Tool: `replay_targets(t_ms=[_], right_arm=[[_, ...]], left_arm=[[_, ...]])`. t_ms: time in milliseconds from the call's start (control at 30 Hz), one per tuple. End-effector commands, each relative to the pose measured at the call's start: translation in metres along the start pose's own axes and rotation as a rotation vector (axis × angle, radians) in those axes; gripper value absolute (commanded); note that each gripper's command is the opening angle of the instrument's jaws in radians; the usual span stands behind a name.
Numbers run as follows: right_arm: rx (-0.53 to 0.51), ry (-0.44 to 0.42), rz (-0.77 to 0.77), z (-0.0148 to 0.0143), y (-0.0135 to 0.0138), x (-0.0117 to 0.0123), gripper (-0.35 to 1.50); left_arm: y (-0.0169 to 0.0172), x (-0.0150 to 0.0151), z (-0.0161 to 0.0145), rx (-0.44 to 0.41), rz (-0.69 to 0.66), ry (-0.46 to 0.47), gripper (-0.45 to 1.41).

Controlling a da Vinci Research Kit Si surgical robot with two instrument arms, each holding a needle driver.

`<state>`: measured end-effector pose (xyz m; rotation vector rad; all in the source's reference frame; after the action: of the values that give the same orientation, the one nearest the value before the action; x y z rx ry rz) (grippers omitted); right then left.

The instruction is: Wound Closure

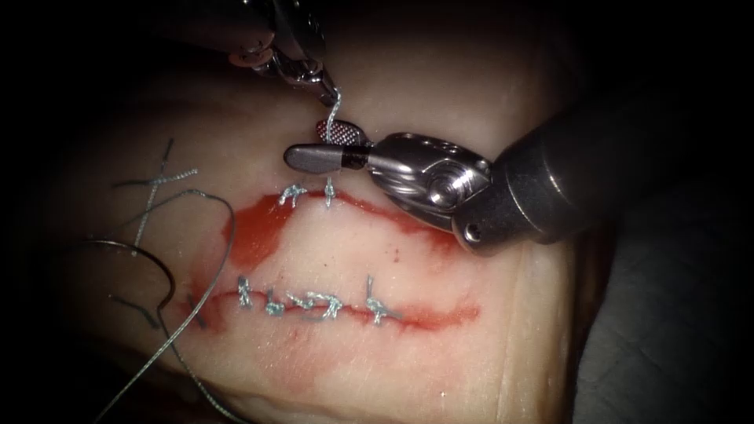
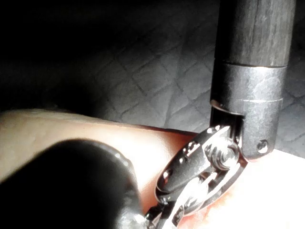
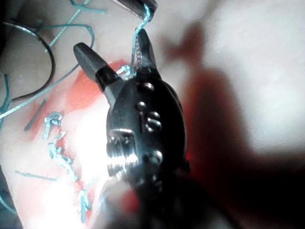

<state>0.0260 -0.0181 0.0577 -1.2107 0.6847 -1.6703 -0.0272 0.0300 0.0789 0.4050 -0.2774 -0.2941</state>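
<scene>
1. above the upper cut (image 1: 385, 213), near its left end, the left end effector (image 1: 329, 95) comes down from the top of the endoscope view with its jaws clamped on the thread (image 1: 338, 110).
2. that strand runs down from it to a stitch (image 1: 328, 192) on the cut and looks fairly straight.
3. the right end effector (image 1: 308, 143) reaches in from the right with its jaws apart, one on either side of the strand. in the right wrist view the thread (image 3: 138, 28) lies against the inner face of one jaw, and it grips nothing.
4. the needle (image 1: 161, 271) is held by neither tool. it lies loose on the tissue (image 1: 471, 102), well to the left of both cuts and not in the tissue, with slack thread looped around it.
5. the lower cut (image 1: 440, 316) carries a row of knotted stitches, and red fluid (image 1: 255, 232) pools at the left end of the upper cut.
6. my judgement is that the work in hand concerns this one strand above the knot. doing it well means the left end effector keeping light, even tension straight up from the stitch, so the knot is neither lifted nor loosened.
7. the right end effector should have the strand seated deep between its jaws, clear of the knot and the tissue, before it closes. the risk is catching the knot itself or nicking the tissue edge.
</scene>
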Motion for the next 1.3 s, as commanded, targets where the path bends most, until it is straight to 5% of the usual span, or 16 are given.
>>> replay_targets(t_ms=[33,933,1067,1300], right_arm=[[-0.002,-0.005,0.000,0.0014,0.0000,0.0001,1.31],[0.037,-0.035,-0.002,0.0047,-0.0012,0.0018,1.31],[0.040,-0.038,0.015,0.0047,-0.0014,0.0018,1.21],[0.047,-0.045,0.069,0.0048,-0.0015,0.0017,0.76]], left_arm=[[0.0005,-0.0005,0.0004,-0.002,0.000,0.000,-0.45],[0.0002,-0.0004,0.0003,-0.003,0.003,0.001,-0.45],[0.0002,-0.0003,0.0003,-0.002,0.004,0.001,-0.45],[0.0001,-0.0004,0.0003,-0.002,0.005,0.001,-0.45]])
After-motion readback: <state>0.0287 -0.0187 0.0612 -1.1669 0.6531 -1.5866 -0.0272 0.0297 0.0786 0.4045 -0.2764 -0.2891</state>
